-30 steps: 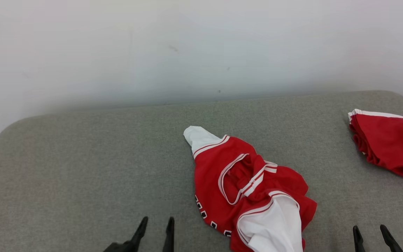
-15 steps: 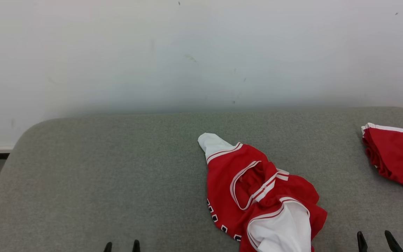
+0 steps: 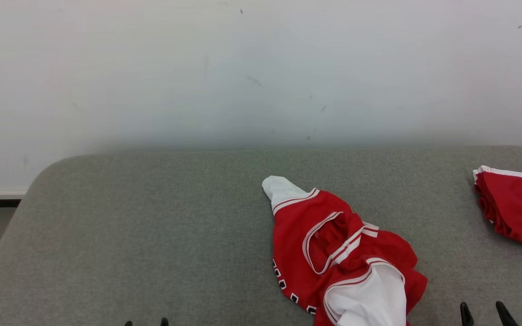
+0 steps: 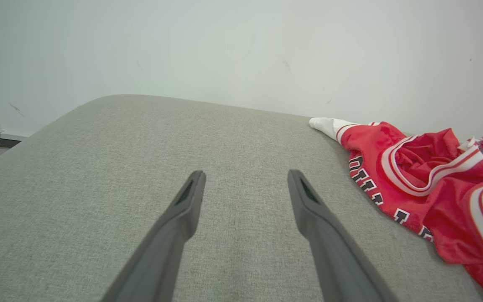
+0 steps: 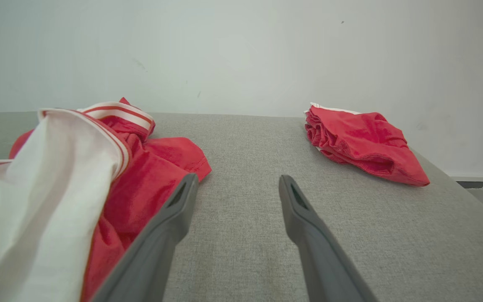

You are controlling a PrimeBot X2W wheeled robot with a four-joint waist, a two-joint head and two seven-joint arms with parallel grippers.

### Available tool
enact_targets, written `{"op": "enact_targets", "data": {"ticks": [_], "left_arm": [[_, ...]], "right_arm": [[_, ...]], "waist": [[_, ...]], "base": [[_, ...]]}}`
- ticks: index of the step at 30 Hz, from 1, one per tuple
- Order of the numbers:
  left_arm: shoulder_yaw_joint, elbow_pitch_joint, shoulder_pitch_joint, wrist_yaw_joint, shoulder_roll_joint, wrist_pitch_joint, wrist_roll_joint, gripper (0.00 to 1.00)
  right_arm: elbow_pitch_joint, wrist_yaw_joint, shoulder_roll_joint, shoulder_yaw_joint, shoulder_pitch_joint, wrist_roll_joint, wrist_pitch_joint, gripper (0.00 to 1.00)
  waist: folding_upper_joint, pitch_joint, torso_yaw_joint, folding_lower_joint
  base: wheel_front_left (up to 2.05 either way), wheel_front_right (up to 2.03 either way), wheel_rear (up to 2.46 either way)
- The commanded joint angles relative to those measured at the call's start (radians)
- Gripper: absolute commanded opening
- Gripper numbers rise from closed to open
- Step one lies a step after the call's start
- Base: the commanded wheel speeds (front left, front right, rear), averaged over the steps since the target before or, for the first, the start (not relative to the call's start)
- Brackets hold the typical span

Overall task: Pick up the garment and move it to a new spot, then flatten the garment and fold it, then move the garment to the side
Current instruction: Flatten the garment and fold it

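A crumpled red and white garment (image 3: 333,253) with black-and-white lettering lies on the grey cushioned surface (image 3: 152,235), right of centre. In the left wrist view the garment (image 4: 426,176) sits to the right of my left gripper (image 4: 245,178), which is open and empty over bare cushion. In the right wrist view the garment (image 5: 74,176) lies just left of my right gripper (image 5: 236,180), also open and empty. In the head view the tips of my left gripper (image 3: 145,322) and of my right gripper (image 3: 483,310) peek up from the bottom edge.
A second red garment (image 3: 517,210), folded, rests at the far right of the cushion, seen also as the folded red garment (image 5: 363,140) in the right wrist view. A pale wall (image 3: 243,68) stands behind. The cushion's rounded left corner (image 3: 39,172) drops to the floor.
The head view has shifted, so the whole scene sits lower and further right. My left gripper's fingers have drawn back toward the bottom edge, more than the right's. The garments lie as before.
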Motion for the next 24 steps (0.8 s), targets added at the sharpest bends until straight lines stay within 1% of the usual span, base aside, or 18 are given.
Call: {"op": "enact_targets", "data": {"ticks": [1, 19, 24], "left_arm": [[0.003, -0.005, 0.012, -0.005, 0.002, 0.000, 0.016, 1.00], [-0.013, -0.006, 0.001, 0.001, 0.001, 0.000, -0.010, 1.00], [-0.044, -0.020, -0.027, -0.015, 0.001, 0.000, 0.004, 1.00]], "right_arm": [[-0.004, -0.003, -0.002, 0.000, 0.013, 0.002, 0.001, 1.00], [-0.004, -0.003, -0.002, 0.015, 0.001, 0.003, 0.001, 1.00], [-0.005, -0.003, -0.006, 0.023, -0.010, 0.004, 0.001, 1.00]], "waist": [[-0.0001, 0.000, 0.000, 0.0000], [-0.0001, 0.002, -0.004, 0.0000], [-0.0001, 0.010, -0.017, 0.0000]], "base": [[0.00, 0.00, 0.00], [0.00, 0.00, 0.00], [0.00, 0.00, 0.00]]}}
